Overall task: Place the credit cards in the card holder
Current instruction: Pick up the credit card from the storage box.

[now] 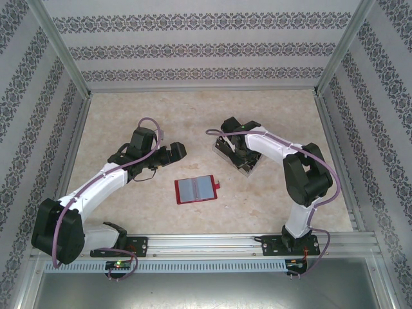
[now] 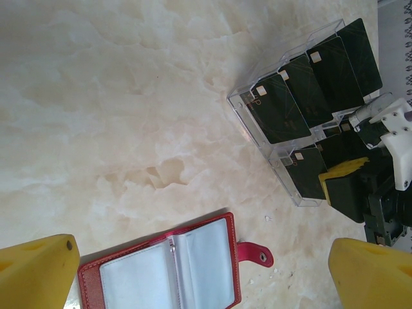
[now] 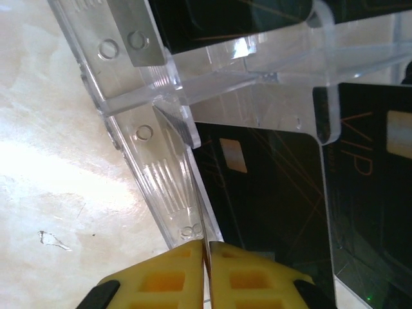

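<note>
The right gripper (image 3: 207, 248), jaws pressed together, pinches a credit card (image 3: 257, 193) in the clear tray (image 3: 148, 161); the left gripper (image 2: 203, 244), jaws spread, hangs near the open card holder (image 2: 167, 270).

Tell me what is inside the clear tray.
Several black cards lean in the compartments of the clear tray. The right tool reaches in and hides part of them, so the count is unclear.

The credit cards (image 2: 280, 109) are glossy black plastic, the tray (image 3: 161, 174) clear plastic, the card holder (image 2: 167, 273) red leather-like.
</note>
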{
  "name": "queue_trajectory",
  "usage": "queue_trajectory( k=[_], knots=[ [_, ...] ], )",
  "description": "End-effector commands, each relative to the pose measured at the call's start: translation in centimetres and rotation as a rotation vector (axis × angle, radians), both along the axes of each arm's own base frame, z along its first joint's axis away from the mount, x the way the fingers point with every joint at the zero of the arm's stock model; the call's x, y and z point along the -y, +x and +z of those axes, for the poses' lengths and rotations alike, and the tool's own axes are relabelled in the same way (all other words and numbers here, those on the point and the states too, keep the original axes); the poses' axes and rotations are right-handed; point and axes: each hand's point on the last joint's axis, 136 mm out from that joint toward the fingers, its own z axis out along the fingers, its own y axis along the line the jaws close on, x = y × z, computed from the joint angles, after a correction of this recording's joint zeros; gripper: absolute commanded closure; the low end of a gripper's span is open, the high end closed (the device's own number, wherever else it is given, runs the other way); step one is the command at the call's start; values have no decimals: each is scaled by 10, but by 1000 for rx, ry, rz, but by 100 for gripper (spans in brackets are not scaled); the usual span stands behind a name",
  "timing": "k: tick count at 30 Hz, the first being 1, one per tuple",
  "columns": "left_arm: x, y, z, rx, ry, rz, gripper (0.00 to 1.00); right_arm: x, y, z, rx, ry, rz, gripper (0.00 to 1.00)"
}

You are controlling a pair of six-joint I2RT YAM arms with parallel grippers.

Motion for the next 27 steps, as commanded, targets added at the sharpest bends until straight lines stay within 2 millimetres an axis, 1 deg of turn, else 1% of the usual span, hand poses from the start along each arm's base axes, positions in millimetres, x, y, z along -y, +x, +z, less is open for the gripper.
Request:
queue_trajectory(
  k=[1,6,11,15,20,24,27],
  knots=[
    [1,6,4,24,-11,-4,0,-1,0,5,-4,11,16,92],
    [1,5,5,24,-11,-8,0,-7,2,14,2,42,27,98],
    [0,4,8,26,-4,-11,0,-14,5,27,8,83,49,99],
    [0,5,9,26,0,-14,0,-17,9,42,33,101,51,100],
    [-1,5,10,25,11,-13,0,-21,12,73,94,135,49,100],
    [-4,3,7,13,40,-23,0,-31,9,105,162,195,48,100],
    [-10,-5,-1,-15,111,-41,0,-41,1,132,212,296,22,100]
  ],
)
